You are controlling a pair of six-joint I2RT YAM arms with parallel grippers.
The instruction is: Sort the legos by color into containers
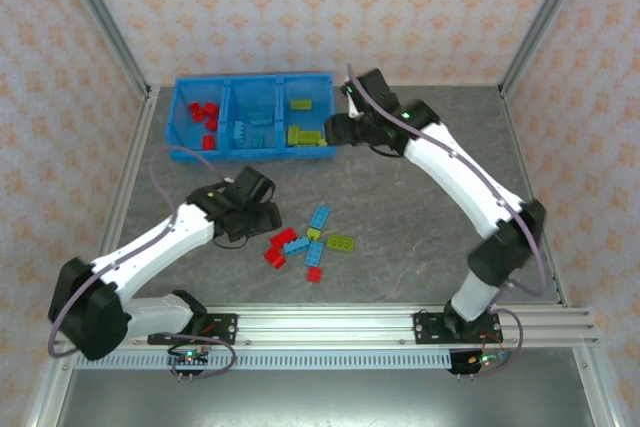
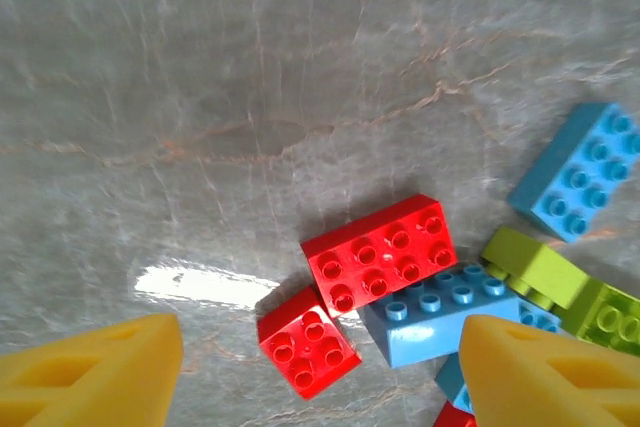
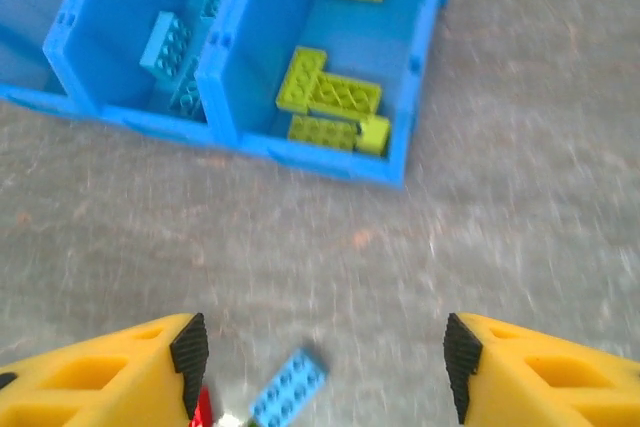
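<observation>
The containers are three compartments of one blue tray (image 1: 250,153) at the back: red legos (image 1: 206,117) on the left, light blue ones (image 1: 255,125) in the middle, lime green ones (image 1: 303,133) on the right. Several loose legos (image 1: 310,242) lie mid-table. My left gripper (image 1: 263,217) hovers open at the pile's left edge. In its wrist view, a small red brick (image 2: 308,337) lies between the fingers (image 2: 110,377), beside a longer red brick (image 2: 380,252) and a blue one (image 2: 450,312). My right gripper (image 1: 338,132) stands open and empty by the tray's right end (image 3: 330,162).
Metal frame posts (image 1: 110,37) stand at the back corners, and patterned walls enclose the table. An aluminium rail (image 1: 330,322) runs along the near edge. Bare grey tabletop (image 1: 420,227) lies right of the pile. A blue brick (image 3: 288,387) shows below the right fingers.
</observation>
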